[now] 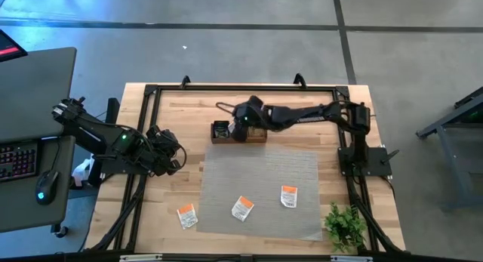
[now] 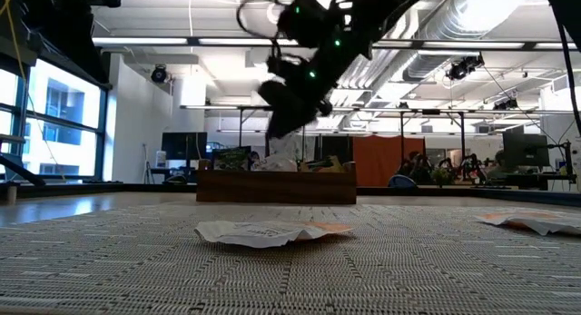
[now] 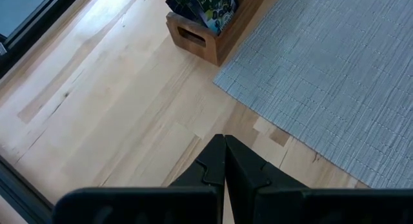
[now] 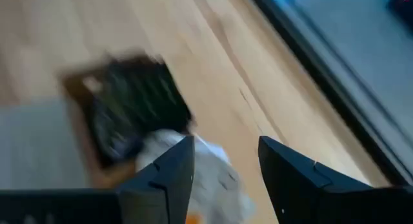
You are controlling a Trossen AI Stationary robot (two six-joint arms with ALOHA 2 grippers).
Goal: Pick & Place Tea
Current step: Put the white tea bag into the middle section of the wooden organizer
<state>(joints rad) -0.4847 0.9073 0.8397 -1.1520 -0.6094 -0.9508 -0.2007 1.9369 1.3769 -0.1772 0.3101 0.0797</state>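
Right gripper [image 1: 240, 126], jaws partly open and empty, hovers above the wooden box [image 1: 238, 132] at the frame's upper middle (black and white sachets already inside), while three white-and-orange tea sachets [image 1: 242, 208] remain on the mat [image 1: 264, 171] below.

Right wrist view smeared by motion: wooden box [image 4: 90, 137] and pale sachets [image 4: 206, 175] below the right hand [image 4: 226, 175] unreadable in kind or count. From above, box [image 1: 238, 132] partly covered by that arm. Printing on near sachets [image 1: 241, 208] too small to read.
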